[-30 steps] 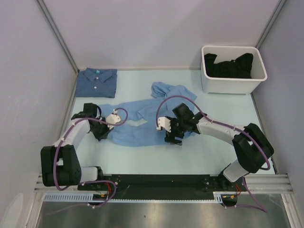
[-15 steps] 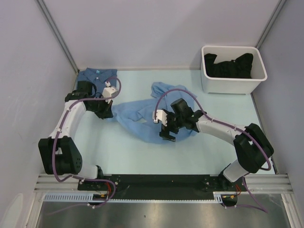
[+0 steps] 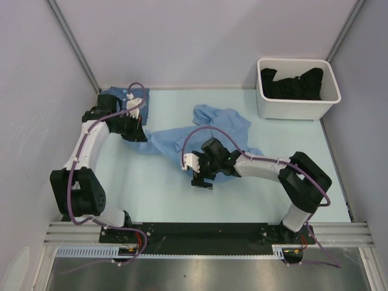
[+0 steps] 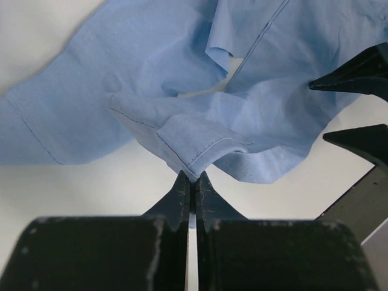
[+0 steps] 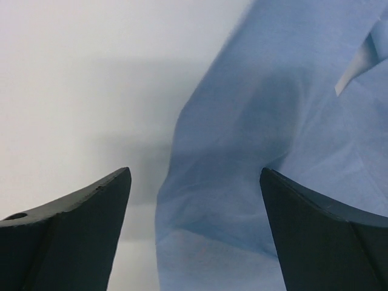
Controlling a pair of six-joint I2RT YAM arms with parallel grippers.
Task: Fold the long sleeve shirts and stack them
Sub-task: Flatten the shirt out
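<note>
Carefully, with my left gripper [image 4: 193,180] at upper left overhead pinching the sky-blue shirt [image 3: 176,142] hem and my right gripper [image 5: 194,176] spread open, I'd drag slowly, flat.

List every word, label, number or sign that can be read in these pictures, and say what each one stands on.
No text can be read in any view.
Light blue shirt: plain cloth, no print or tag showing, even close up in the wrist views.
Darker blue shirt: mostly covered; no label can be made out.
White bin: walls blank.
</note>
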